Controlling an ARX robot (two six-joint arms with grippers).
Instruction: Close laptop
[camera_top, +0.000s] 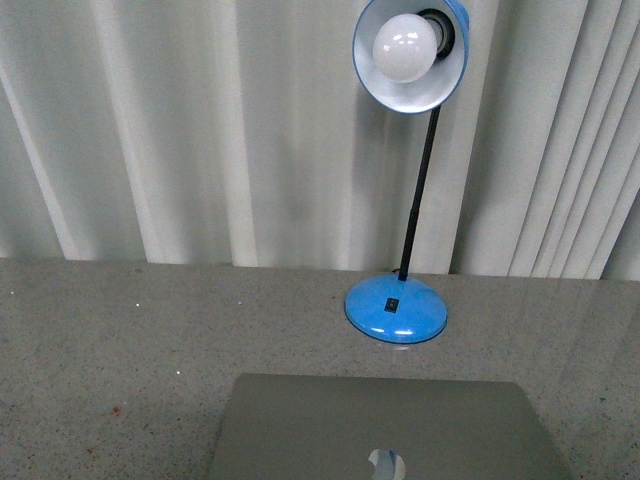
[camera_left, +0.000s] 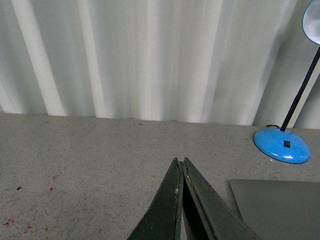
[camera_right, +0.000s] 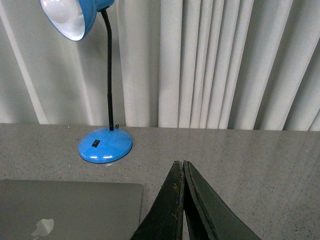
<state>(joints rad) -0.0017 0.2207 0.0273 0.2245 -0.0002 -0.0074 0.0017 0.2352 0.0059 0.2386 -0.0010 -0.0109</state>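
**Laptop lid looks down already**

Front view: I see the laptop (camera_top: 385, 428) flat on the table (camera_top: 120, 330), near centre, logo up, long axis left to right. I judge closing done.

Left wrist view: left gripper (camera_left: 181, 167) fingers pressed together, holding nothing.

Right wrist view: right gripper (camera_right: 180, 167) likewise pinched together, empty, just right of the lid.

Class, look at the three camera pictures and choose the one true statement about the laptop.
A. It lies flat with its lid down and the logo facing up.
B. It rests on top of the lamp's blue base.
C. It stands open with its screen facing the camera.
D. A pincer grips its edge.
A: the laptop lies flat on the table, lid down with its logo up, apart from the lamp, and both pincers are off it.
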